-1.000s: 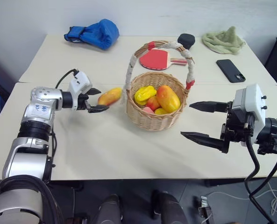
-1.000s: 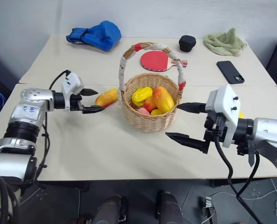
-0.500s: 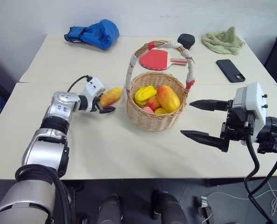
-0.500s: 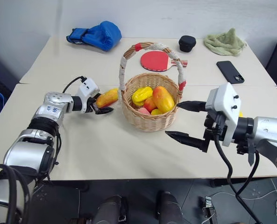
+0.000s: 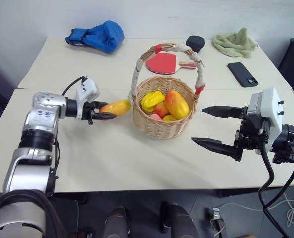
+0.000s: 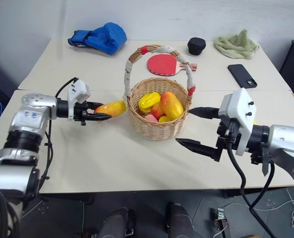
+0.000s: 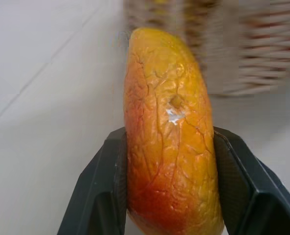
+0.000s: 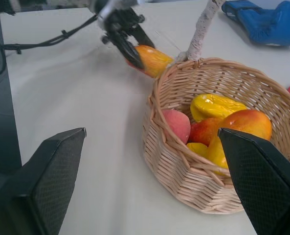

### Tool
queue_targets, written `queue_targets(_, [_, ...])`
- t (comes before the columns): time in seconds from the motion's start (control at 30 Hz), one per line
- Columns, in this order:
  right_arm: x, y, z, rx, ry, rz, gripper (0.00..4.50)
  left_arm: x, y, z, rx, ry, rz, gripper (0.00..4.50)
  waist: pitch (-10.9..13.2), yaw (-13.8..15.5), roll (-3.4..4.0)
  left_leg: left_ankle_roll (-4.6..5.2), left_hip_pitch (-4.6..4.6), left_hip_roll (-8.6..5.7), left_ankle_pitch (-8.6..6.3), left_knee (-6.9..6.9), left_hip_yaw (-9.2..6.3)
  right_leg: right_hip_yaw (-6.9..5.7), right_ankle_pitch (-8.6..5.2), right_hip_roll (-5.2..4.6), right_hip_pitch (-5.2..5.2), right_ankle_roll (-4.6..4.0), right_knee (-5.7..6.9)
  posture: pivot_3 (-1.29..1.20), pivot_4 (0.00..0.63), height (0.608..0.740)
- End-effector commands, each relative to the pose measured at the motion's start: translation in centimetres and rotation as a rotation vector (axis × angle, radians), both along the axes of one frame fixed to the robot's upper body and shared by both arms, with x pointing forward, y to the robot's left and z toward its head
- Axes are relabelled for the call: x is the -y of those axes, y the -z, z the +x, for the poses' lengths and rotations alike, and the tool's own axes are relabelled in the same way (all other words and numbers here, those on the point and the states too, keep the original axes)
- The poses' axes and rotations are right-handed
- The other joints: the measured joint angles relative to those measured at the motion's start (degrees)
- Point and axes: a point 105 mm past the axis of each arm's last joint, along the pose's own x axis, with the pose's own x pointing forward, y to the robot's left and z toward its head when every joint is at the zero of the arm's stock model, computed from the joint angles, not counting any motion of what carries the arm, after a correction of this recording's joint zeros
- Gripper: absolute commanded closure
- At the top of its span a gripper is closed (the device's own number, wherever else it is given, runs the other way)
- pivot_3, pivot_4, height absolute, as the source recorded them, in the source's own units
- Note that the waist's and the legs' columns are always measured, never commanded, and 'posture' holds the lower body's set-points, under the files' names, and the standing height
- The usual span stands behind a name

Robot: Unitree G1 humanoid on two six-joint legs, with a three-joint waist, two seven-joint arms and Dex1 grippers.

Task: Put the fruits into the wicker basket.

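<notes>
Orange mango between left gripper fingers

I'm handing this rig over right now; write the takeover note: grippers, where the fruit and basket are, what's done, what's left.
Left gripper: shut on a mango, held just off the basket's left side, outside the rim.
Right gripper: open, holding nothing, to the right of the basket.
Basket: upright on the table, mid-table. Inside: a second mango, a yellow fruit, a pink piece and other pieces I cannot name.
Done: those fruits are in; the last mango is gripped.
Left: carry the mango over the rim and release it, probably minding the handle.
</notes>
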Motion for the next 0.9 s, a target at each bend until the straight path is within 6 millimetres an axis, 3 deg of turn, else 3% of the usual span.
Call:
queue_targets(0.03, [-0.2, -0.8, -0.6, 0.051, -0.004, 0.018, 0.00, 2.3, -4.0, -5.2, 0.036, 0.222, -0.052, 2.57, 0.0, 0.0, 0.00, 0.00, 0.02, 0.00, 0.00, 0.00, -0.01, 0.00, 0.00, -0.01, 0.01, 0.00, 0.03, 0.00, 0.150, 0.740])
queue_targets(0.13, [-0.3, -0.8, -0.7, 0.046, -0.001, 0.046, 0.00, 4.7, -5.7, -7.2, 0.062, 0.294, -0.071, 2.57, 0.0, 0.6, 0.00, -0.01, 0.01, -0.01, 0.01, 0.12, -0.09, 0.06, 0.00, 0.00, 0.07, 0.00, -0.01, 0.00, 0.150, 0.740])
queue_targets(0.23, [-0.5, -0.5, -0.6, 0.043, 0.001, 0.054, 0.00, 7.7, -7.0, -6.3, 0.111, 0.264, -0.124, 2.57, 0.0, 1.1, 0.00, 0.05, 0.02, -0.10, 0.01, 0.29, -0.16, 0.16, -0.01, -0.02, 0.20, -0.02, -0.15, 0.00, 0.150, 0.740])
queue_targets(0.43, [-0.6, -0.6, -0.4, 0.059, 0.018, 0.071, 0.00, 11.1, -6.8, -1.5, 0.132, -0.045, -0.101, 2.57, 0.0, 0.5, 0.01, 0.37, 0.04, -0.11, -0.09, 0.45, -0.18, 0.25, 0.14, 0.03, 0.24, -0.06, -0.08, 0.00, 0.150, 0.740])
queue_targets(0.53, [-0.6, -0.4, 0.0, 0.058, 0.050, 0.113, 0.00, 12.7, -6.7, -0.4, 0.138, -0.073, -0.134, 2.57, 0.0, 0.4, 0.01, 0.04, 0.05, -0.04, 0.10, 0.44, -0.13, 0.26, 0.14, 0.10, 0.14, -0.06, 0.01, 0.00, 0.150, 0.740])
queue_targets(0.7, [-0.9, -0.4, 0.3, 0.073, 0.066, 0.140, 0.00, 13.6, -5.7, 1.0, 0.119, -0.118, -0.121, 2.57, 0.0, 0.6, 0.01, 0.02, 0.02, -0.04, 0.11, 0.41, -0.12, 0.24, 0.14, 0.09, 0.09, -0.07, 0.01, 0.00, 0.150, 0.740])
queue_targets(0.8, [-1.1, -0.2, 0.3, 0.074, 0.062, 0.120, 0.00, 13.3, -5.2, 1.8, 0.134, -0.173, -0.106, 1.61, 0.0, 0.6, 0.01, 0.05, 0.00, -0.05, 0.10, 0.43, -0.10, 0.24, 0.13, 0.06, 0.10, -0.07, -0.06, 0.00, 0.150, 0.740])
queue_targets(0.9, [-0.5, -0.4, 0.4, 0.078, 0.080, 0.110, 0.00, 13.2, -6.2, 1.4, 0.127, -0.162, -0.155, 0.69, 0.0, 0.6, 0.01, 0.06, -0.03, -0.05, 0.09, 0.42, -0.11, 0.24, 0.13, 0.06, 0.10, -0.07, -0.08, 0.00, 0.150, 0.740])
